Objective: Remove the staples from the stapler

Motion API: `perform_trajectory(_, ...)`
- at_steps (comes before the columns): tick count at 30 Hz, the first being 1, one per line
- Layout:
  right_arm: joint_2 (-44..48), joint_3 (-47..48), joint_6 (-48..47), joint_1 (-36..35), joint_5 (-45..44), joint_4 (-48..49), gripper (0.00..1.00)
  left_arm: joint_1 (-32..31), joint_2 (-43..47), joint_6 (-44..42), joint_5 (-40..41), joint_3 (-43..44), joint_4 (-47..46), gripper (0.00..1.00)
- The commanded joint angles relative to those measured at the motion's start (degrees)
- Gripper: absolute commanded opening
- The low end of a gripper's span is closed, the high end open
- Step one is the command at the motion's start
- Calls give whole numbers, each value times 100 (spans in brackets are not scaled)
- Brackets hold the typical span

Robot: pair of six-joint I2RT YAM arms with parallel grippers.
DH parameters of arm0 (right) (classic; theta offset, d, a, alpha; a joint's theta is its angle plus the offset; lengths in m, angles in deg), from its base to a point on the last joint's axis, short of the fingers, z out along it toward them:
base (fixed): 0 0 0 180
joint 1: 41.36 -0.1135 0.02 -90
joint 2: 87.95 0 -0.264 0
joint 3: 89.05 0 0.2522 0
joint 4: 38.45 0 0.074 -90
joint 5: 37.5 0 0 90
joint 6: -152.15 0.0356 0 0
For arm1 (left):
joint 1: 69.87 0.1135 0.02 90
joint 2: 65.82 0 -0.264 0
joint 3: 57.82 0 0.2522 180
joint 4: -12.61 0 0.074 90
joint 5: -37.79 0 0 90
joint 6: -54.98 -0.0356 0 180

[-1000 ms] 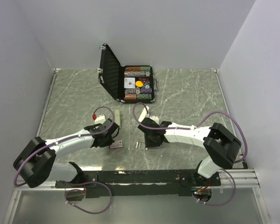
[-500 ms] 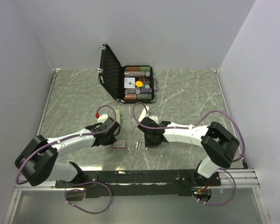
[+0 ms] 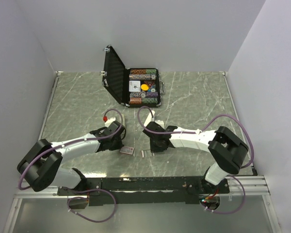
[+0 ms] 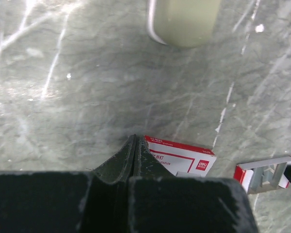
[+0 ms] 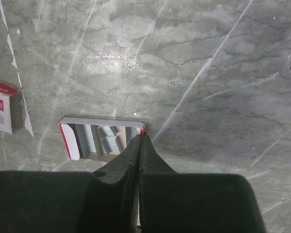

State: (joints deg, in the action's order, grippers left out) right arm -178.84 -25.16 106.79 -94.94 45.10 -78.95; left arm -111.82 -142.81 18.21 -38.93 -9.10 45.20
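The cream stapler (image 4: 184, 22) lies on the table at the top edge of the left wrist view; in the top view my left arm mostly hides it. My left gripper (image 4: 136, 139) is shut and empty, its tips at the corner of the white and red staple box sleeve (image 4: 189, 156). The open box tray (image 5: 102, 138) holds silvery staples (image 5: 105, 140) in strips. My right gripper (image 5: 141, 138) is shut, its tips touching the tray's right corner. In the top view the sleeve (image 3: 127, 150) and the tray (image 3: 145, 154) lie between the left gripper (image 3: 121, 145) and the right gripper (image 3: 154, 148).
An open black case (image 3: 136, 87) of poker chips stands at the back middle of the table. White walls close in the left, back and right sides. The arms' base rail (image 3: 150, 184) runs along the near edge.
My left gripper has moved right toward the sleeve, and the sleeve has slid a little to the right, nearer the tray. The right gripper has barely moved.
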Motion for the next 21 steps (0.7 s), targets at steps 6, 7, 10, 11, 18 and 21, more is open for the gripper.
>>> perform_trajectory(6, -86, 225, -61, 58, -43, 38, 0, 3, -79, -138, -379, 11, -169, 1)
perform_trajectory(7, -113, 269, -61, 58, -25, 29, 0, 3, -88, -129, -387, 28, -152, 1)
perform_trajectory(10, -209, 401, -61, 58, 10, -6, 0, 3, -79, -94, -387, 63, -108, 1)
perform_trajectory(11, -227, 445, -61, 67, 19, -24, 0, 3, -71, -85, -387, 72, -99, 1)
perform_trajectory(18, -263, 533, -8, 85, 125, -59, 0, -14, -35, -15, -405, 160, -20, 1)
perform_trajectory(21, -236, 498, -26, 85, 203, 2, 0, -15, -44, 3, -387, 160, 7, 1)
